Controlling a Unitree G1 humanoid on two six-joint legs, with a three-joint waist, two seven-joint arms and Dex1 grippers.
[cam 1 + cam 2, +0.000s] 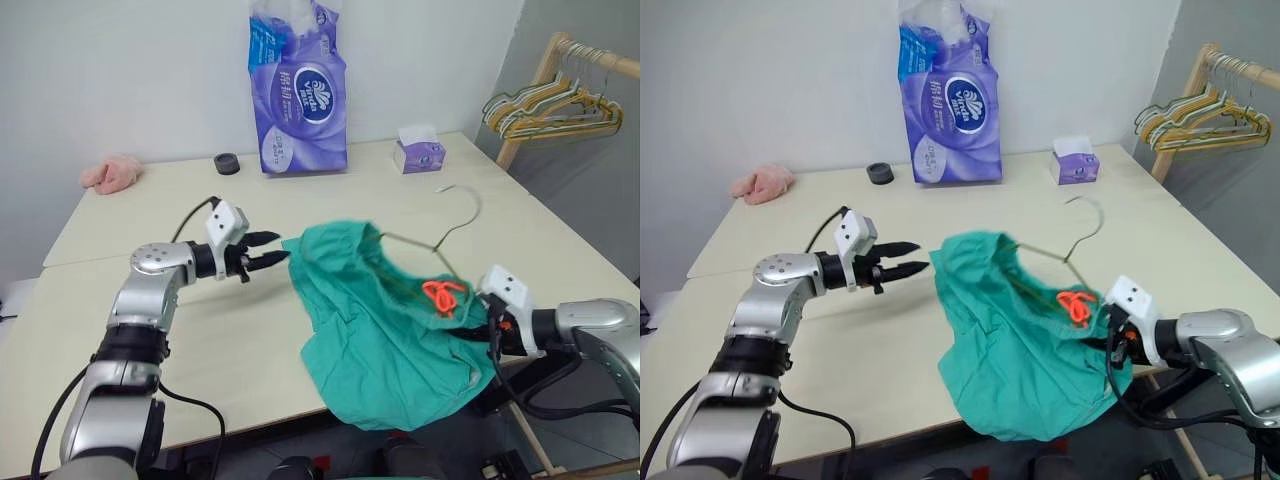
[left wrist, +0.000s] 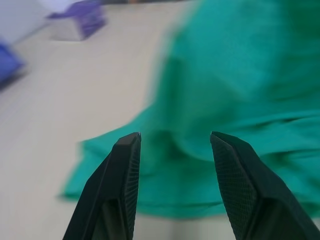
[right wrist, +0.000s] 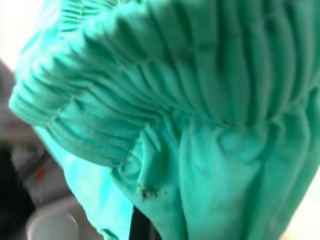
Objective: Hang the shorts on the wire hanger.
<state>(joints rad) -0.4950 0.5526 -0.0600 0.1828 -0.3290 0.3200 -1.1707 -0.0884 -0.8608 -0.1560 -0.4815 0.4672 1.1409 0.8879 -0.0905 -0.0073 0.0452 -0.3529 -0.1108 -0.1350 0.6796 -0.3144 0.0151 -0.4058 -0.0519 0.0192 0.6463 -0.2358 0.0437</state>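
The teal-green shorts (image 1: 380,340) hang in a bunched drape over the table's front right edge, the orange-red drawstring (image 1: 443,296) showing at the gathered waistband. The thin wire hanger (image 1: 455,225) rises out of the cloth, its hook up toward the back and its lower wires inside the shorts. My right gripper (image 1: 492,328) is shut on the shorts at the waistband, and its fingers are buried in cloth (image 3: 200,100). Just left of the shorts' upper edge, my left gripper (image 1: 283,248) is open and points at the cloth without touching it. Nothing lies between its fingertips (image 2: 127,145).
A purple tissue-roll pack (image 1: 298,90) stands at the back of the beige table (image 1: 150,210), with a black tape roll (image 1: 227,163) and a small tissue box (image 1: 419,152) beside it. A pink cloth lump (image 1: 111,174) lies back left. A wooden rack with several hangers (image 1: 550,105) stands at right.
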